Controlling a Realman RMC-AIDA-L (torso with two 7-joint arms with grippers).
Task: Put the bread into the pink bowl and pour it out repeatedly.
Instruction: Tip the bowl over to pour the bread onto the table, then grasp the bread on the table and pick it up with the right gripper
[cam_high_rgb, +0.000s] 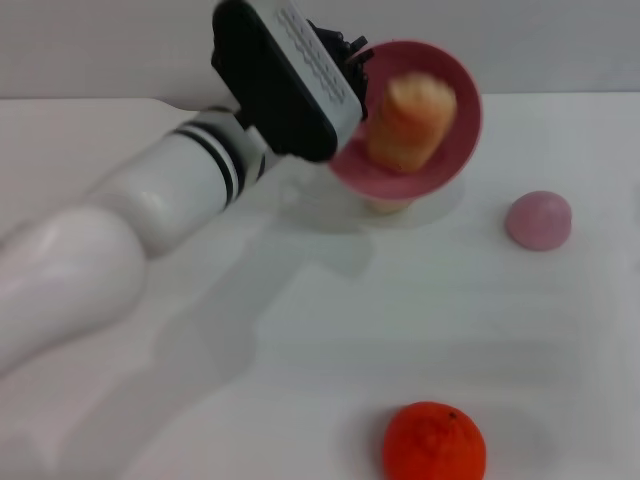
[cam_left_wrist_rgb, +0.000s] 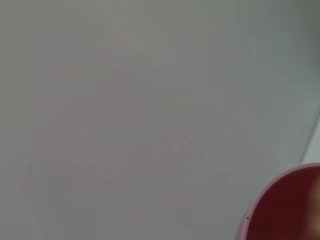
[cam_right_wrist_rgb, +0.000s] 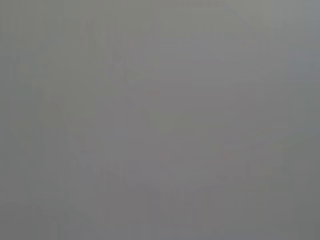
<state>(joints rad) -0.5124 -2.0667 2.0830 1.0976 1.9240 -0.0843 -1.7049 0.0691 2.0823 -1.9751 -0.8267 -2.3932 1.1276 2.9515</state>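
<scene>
Left tool (cam_high_rgb: 352, 62) tips pink bowl (cam_high_rgb: 455, 150), bread (cam_high_rgb: 410, 122) sliding.

The left gripper (cam_high_rgb: 352, 62) holds the pink bowl (cam_high_rgb: 455, 150) tipped, the bread (cam_high_rgb: 410, 120) sliding out.

A white counter (cam_high_rgb: 300, 350) carries an orange fruit (cam_high_rgb: 435, 442) near its front edge and, well apart from it toward the back right, a small pink ball (cam_high_rgb: 538, 220).

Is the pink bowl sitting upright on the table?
No, the pink bowl is tipped on its side at the left gripper, the bread sliding out.
</scene>
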